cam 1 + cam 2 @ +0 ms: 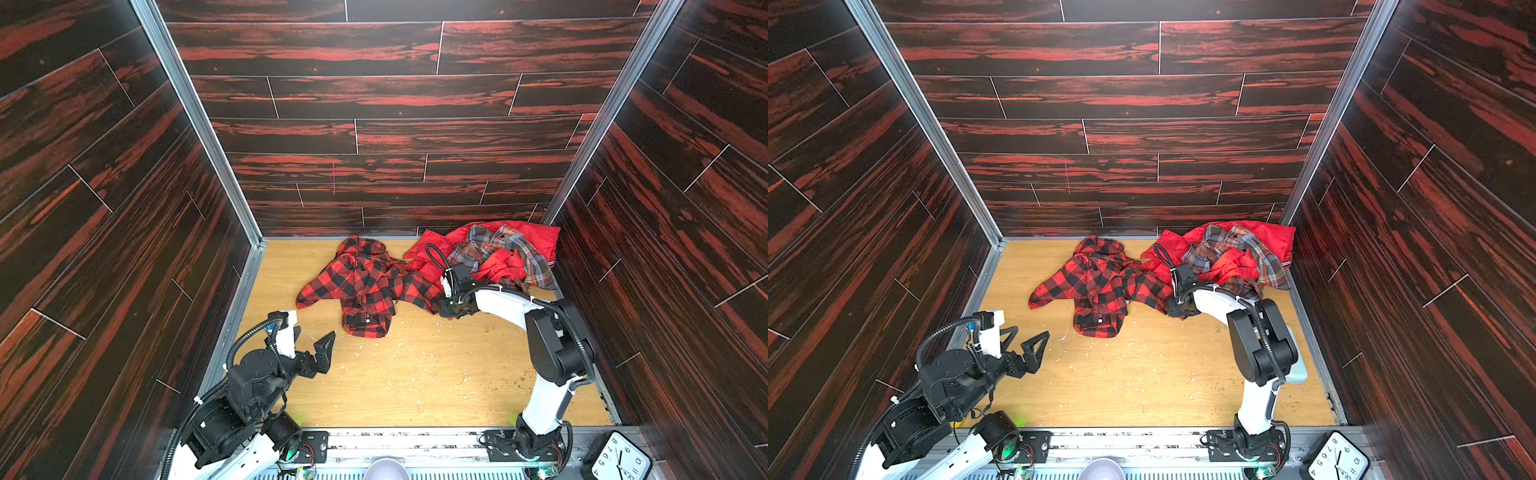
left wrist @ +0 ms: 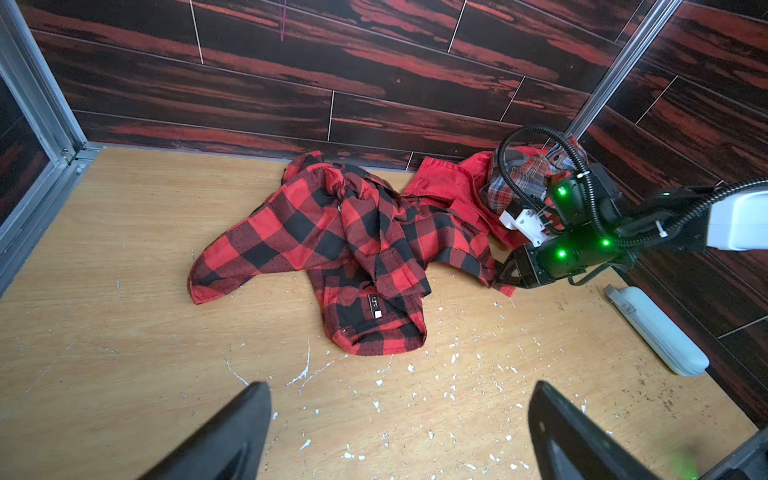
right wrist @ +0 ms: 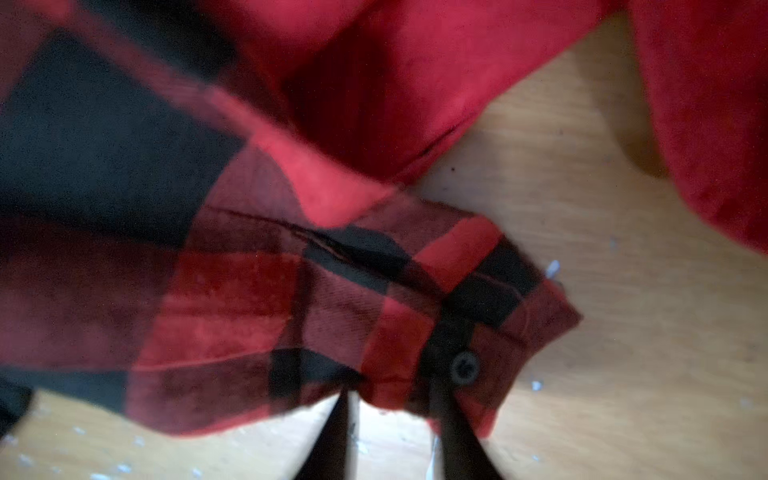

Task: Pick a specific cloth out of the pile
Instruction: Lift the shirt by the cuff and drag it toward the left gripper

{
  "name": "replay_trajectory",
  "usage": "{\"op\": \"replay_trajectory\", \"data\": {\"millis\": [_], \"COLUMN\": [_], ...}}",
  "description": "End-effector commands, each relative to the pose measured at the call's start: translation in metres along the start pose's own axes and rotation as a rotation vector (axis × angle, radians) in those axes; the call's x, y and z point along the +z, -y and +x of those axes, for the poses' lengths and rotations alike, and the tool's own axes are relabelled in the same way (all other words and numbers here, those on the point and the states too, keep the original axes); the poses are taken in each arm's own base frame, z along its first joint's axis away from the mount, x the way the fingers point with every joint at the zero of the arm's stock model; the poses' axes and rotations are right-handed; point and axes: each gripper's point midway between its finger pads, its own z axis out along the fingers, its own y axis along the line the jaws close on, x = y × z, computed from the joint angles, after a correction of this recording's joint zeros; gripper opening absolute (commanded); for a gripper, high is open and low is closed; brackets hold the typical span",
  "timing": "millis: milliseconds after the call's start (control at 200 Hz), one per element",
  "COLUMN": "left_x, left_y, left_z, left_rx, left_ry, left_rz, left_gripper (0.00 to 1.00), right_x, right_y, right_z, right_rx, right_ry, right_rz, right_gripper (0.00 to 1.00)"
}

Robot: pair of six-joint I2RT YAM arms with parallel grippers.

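- Cloth (image 1: 365, 282): red-and-black check shirt, crumpled, lying on the bench (image 1: 415, 374) toward the back wall, about mid-width in both top views. White label (image 2: 377, 314) shows on the near fold.
- Cloth sleeve: reaches right, with its buttoned cuff (image 3: 461, 332) flat on the bench beside the pile's near edge.
- Right fingers (image 3: 336, 436): partly open, closing at the cuff edge.
- Pile (image 1: 498, 249): back right corner, just right of the cloth and touching it. Plain red garment (image 1: 536, 237) underneath, plaid shirt (image 1: 490, 245) draped on top.
- Left fingers (image 1: 326, 345): spread wide, holding nothing, at the near left, well apart from the cloth.
- Clock (image 1: 619, 457): near right corner, off the bench.
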Motion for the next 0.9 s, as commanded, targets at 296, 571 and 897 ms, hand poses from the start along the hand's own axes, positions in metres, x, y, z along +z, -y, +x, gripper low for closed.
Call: {"op": "replay_trajectory", "data": {"millis": [296,571,897], "left_x": [-0.009,-0.010,-0.022], "left_y": [-0.008,-0.006,-0.021], "left_z": [-0.003,-0.018,-0.024], "left_rx": [-0.014,-0.028,0.000], "left_ry": [0.026,0.091,0.104], "left_rz": [-0.026,-0.027,-0.104], "left_gripper": [0.99,0.99,0.99], "right_x": [-0.076,-0.214,-0.210], "right_y": [-0.057,-0.239,-0.377], "right_z": [-0.052,-0.136,-0.165], "right_rx": [-0.151,-0.475,-0.451], "right_ry": [0.123,0.399,0.462], "right_rz": [-0.157,-0.544,-0.963], "right_gripper": [0.00,0.00,0.00]}}
